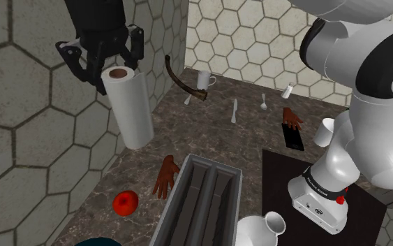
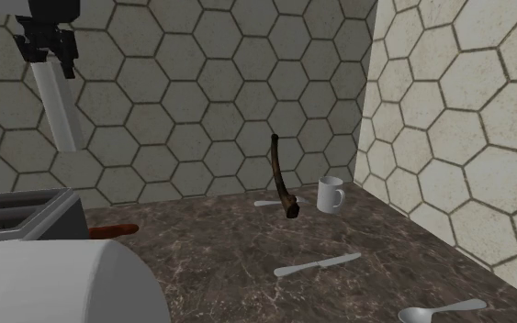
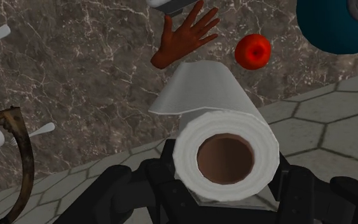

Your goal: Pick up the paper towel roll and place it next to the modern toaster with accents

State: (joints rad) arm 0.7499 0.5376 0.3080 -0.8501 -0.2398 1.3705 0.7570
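**White roll held aloft, toaster below**

Item 1: paper towel roll (image 1: 128,105), white with a brown core. It was pinched at its upper end between the two black fingers of the end effector (image 1: 111,68) and hung slightly tilted, clear of the worktop (image 1: 209,133), close to the hexagon-tiled wall (image 1: 34,105). In the shoulder view it sat at about ten o'clock from the toaster. In the wrist view a loose sheet stood out from the far side of the roll.

Item 2: toaster (image 1: 205,199), grey, two long slots. It stood on the dark marbled worktop, well apart from the roll.

Item 3: hand-shaped object (image 1: 165,176), brown. It lay flat just beside the toaster, at its nine o'clock in the shoulder view.

Item 4: red round fruit (image 1: 125,203), on the worktop near the brown hand, at its seven o'clock.

Item 5: curved stick (image 1: 184,84), dark brown. It stood near the wall corner, at two o'clock from the roll.

Item 6: mug (image 1: 204,80), white, upright, just beside the stick.

Item 7: knife (image 1: 235,110) and spoon (image 1: 264,103), pale. Both lay flat at about four o'clock from the mug, the spoon the farther.

Item 8: second brown hand (image 1: 292,119), touching a black slab (image 1: 293,137) at its six o'clock.
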